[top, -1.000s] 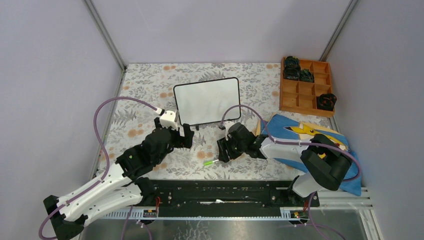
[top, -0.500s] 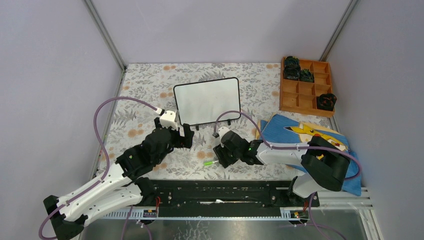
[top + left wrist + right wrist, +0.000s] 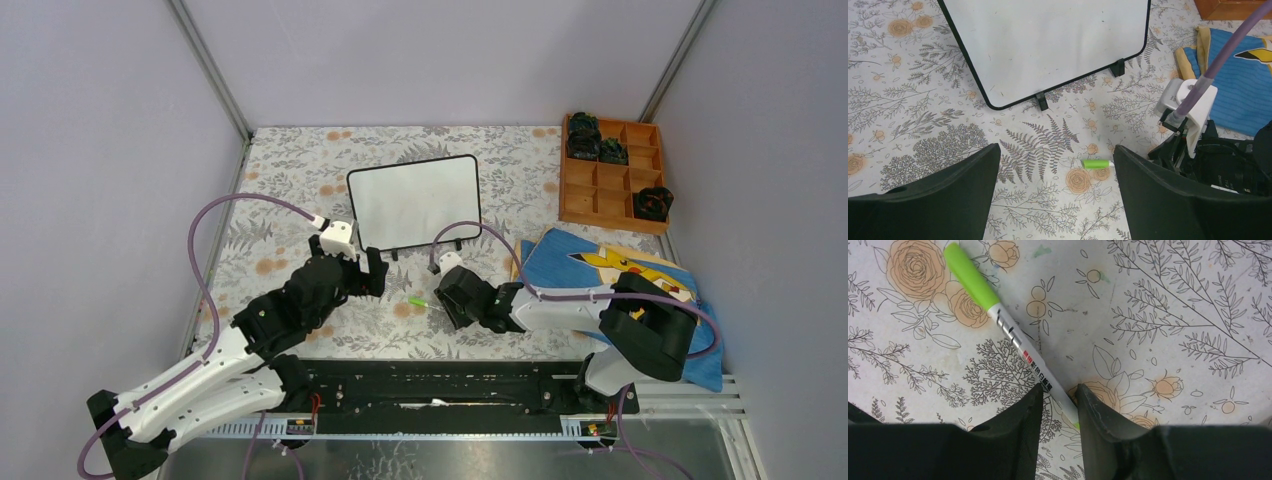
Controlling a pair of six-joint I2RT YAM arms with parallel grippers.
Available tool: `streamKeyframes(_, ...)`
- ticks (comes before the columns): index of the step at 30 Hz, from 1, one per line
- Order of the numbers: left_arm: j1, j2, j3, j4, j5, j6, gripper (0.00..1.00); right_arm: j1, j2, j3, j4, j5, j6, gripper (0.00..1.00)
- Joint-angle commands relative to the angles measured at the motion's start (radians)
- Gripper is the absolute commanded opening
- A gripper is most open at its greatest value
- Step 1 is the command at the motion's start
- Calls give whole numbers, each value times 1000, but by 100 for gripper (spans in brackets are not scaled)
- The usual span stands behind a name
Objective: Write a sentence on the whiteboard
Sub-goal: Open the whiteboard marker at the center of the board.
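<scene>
The whiteboard (image 3: 414, 202) stands on its small black feet at the middle of the floral table; its face (image 3: 1048, 45) is blank and no sentence shows on it. A white marker with a light-green cap (image 3: 417, 301) lies in front of the board. My right gripper (image 3: 445, 302) is low over the table, its jaws closing round the marker's rear end (image 3: 1055, 390), while the cap end (image 3: 968, 275) sticks out ahead. My left gripper (image 3: 365, 268) hovers open to the left with nothing between its fingers, and the marker's cap (image 3: 1096, 163) lies by its right finger.
A wooden compartment tray (image 3: 585, 195) holding several black items sits at the back right. A blue cloth with a yellow cartoon figure (image 3: 620, 275) lies under the right arm. Purple cables loop over both arms. Grey walls close in the table on three sides.
My right gripper moved left and down onto the marker and narrowed its jaws round it. The marker's cap end swung toward the board. The left arm has not moved.
</scene>
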Motion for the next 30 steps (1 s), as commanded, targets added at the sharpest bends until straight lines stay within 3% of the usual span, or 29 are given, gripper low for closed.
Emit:
streamKeyframes(1,-5,5,20,31,-6,-10,91,12,-12,-50,-58,43,38,36)
streamKeyframes(6,-4,11,22,32,-2,-10,91,28,-28,-54,-56,25,41,25)
streamKeyframes(9,-5,13,23,31,2,-10,91,32,-27,-44,-53,15,33,24)
streamKeyframes(11,-5,13,23,31,3,-9,91,33,-21,-32,-58,15,29,28)
streamKeyframes(15,-4,6,22,32,4,-10,91,32,1,4,-77,35,28,49)
streamKeyframes(18,-5,-1,21,30,5,-12,91,33,27,40,-97,56,25,55)
streamKeyframes(30,-5,-11,23,27,10,-17,91,32,192,178,-145,119,-25,50)
